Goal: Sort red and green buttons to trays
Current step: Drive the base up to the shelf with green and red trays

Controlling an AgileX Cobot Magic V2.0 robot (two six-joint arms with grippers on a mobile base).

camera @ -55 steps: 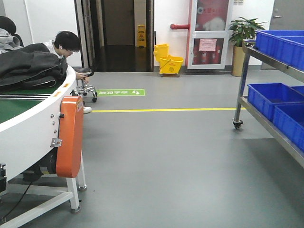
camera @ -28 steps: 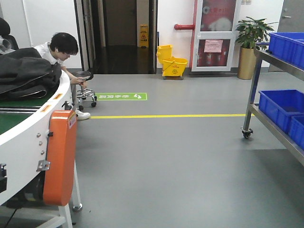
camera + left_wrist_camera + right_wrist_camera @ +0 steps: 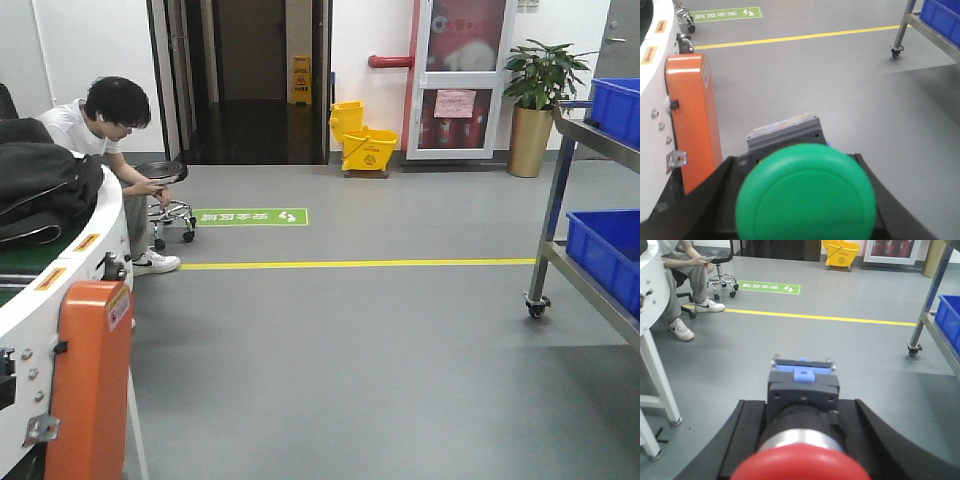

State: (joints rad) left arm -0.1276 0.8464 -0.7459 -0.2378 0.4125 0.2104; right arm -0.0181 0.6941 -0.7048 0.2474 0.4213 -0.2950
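In the left wrist view a green button [image 3: 805, 195], with a domed green cap on a grey blocky body, fills the space between the black fingers [image 3: 715, 200] of my left gripper [image 3: 796, 159], which is shut on it. In the right wrist view a red button [image 3: 800, 467] with a silver collar and a dark body carrying a blue tab sits between the fingers [image 3: 747, 435] of my right gripper [image 3: 805, 402], also shut on it. Both buttons hang above grey floor. The trays are out of view. Neither gripper shows in the front view.
A curved white conveyor with an orange end cover [image 3: 85, 380] stands close on the left, dark jackets [image 3: 40, 185] piled on it. A person [image 3: 105, 130] sits by a stool. A steel wheeled rack with blue crates [image 3: 605, 255] stands on the right. A yellow mop bucket [image 3: 365, 145] is by the far wall.
The front view has advanced: the conveyor's orange cover slid left and down, the rack slid right, and the seated person and far wall look nearer.
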